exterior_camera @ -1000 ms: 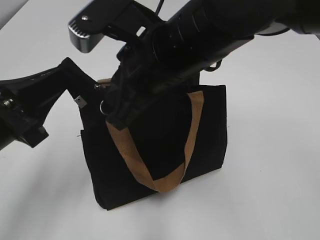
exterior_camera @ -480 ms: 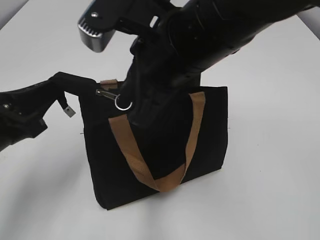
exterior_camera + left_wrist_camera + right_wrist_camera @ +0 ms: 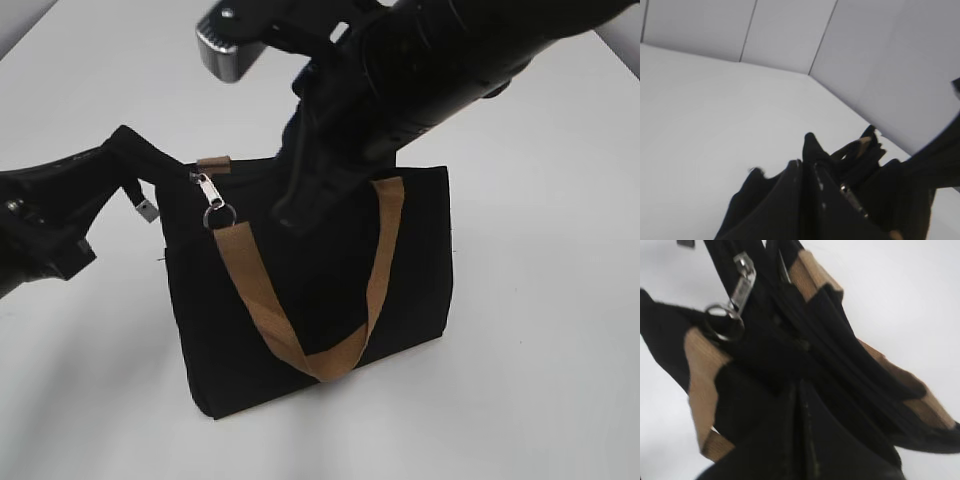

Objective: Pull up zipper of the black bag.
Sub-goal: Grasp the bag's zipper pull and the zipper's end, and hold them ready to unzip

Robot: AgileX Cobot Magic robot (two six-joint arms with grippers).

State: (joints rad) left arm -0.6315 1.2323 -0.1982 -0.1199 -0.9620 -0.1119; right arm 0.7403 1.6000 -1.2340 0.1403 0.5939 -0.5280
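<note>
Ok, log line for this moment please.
left gripper: shut on black bag corner | right gripper: off zipper | pull tab hanging free

Bag (image 3: 420,260) plain black, no pattern; handles (image 3: 260,300) tan-brown webbing, small tan tab (image 3: 213,163) at top edge. Zipper (image 3: 207,190) pull silvery-grey metal with a silver ring (image 3: 220,213). Small grey tag (image 3: 147,209) hanging at the left corner. Both arms (image 3: 440,60) black, camera housing (image 3: 232,45) silver-grey. Table (image 3: 560,330) plain white; walls (image 3: 790,30) pale grey.
</note>
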